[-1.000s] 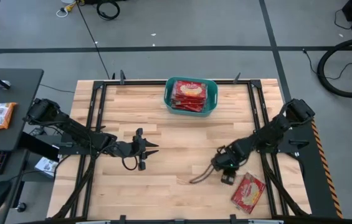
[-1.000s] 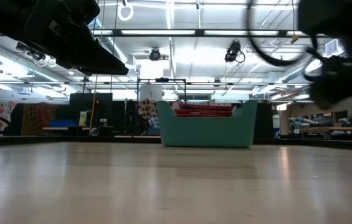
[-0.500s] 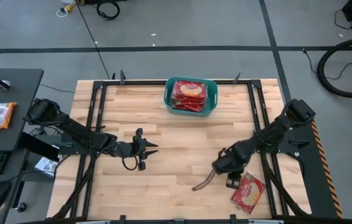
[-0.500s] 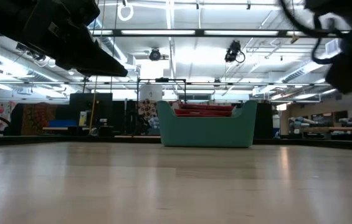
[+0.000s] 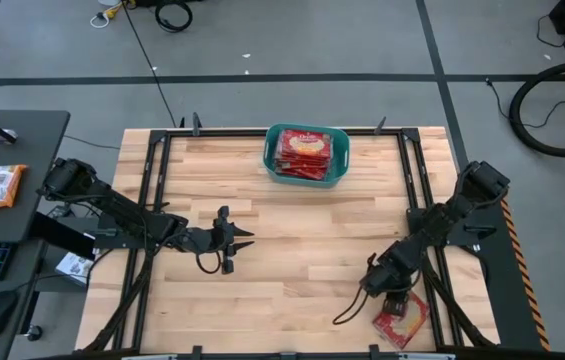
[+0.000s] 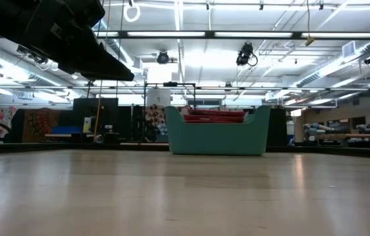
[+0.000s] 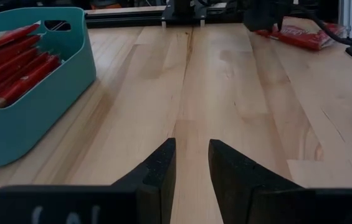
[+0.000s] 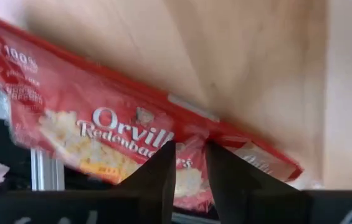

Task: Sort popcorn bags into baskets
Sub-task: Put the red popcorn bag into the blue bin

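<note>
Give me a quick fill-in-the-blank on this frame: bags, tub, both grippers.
1. The teal tub holds a stack of ____ popcorn bags.
2. The one loose popcorn bag lies under the ____ gripper.
3. The left gripper holds ____.
4. The tub stands at the table's ____ edge, away from both arms.

Missing words: red; right; nothing; far
</note>
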Motion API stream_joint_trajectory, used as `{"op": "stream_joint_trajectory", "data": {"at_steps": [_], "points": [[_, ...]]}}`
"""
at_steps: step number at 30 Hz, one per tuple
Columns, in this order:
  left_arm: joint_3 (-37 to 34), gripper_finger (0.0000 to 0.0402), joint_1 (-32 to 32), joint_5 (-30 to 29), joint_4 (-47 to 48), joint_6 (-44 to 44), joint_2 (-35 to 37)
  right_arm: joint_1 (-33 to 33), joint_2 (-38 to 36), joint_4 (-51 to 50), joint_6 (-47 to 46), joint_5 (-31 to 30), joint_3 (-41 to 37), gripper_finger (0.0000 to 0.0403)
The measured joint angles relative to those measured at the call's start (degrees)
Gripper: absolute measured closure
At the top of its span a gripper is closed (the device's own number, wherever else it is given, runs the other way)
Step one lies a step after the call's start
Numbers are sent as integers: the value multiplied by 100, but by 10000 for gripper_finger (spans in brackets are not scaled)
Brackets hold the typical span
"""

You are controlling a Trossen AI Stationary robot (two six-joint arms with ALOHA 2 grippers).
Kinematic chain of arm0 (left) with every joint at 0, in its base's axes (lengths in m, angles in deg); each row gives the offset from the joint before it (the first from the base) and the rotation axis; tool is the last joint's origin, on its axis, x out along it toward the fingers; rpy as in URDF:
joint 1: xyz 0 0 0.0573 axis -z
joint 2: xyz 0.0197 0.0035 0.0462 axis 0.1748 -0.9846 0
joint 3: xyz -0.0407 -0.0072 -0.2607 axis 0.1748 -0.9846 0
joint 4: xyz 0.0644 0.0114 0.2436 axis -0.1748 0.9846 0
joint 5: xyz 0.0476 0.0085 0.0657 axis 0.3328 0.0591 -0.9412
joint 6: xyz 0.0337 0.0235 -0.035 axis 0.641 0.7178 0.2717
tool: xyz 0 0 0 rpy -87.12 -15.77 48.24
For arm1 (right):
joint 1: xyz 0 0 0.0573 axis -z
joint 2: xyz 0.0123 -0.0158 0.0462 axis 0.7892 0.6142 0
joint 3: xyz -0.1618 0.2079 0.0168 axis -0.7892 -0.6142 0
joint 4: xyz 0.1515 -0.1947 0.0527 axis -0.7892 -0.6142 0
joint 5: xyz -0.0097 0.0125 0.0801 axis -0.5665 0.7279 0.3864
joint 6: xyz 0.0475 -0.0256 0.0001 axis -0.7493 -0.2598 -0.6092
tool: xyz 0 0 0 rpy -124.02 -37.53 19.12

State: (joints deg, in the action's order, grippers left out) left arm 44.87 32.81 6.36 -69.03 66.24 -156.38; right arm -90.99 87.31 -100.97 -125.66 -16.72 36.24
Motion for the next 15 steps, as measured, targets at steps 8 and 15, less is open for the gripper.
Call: {"op": "stream_joint_trajectory", "data": {"at_steps": [8, 15], "points": [[0, 301, 0, 0, -4, -2, 0, 725, -8, 5, 705, -1076, 49, 308], [0, 301, 0, -2, -4, -2, 0, 1589, 66, -585, 1546, -3507, 1067, 308]]}}
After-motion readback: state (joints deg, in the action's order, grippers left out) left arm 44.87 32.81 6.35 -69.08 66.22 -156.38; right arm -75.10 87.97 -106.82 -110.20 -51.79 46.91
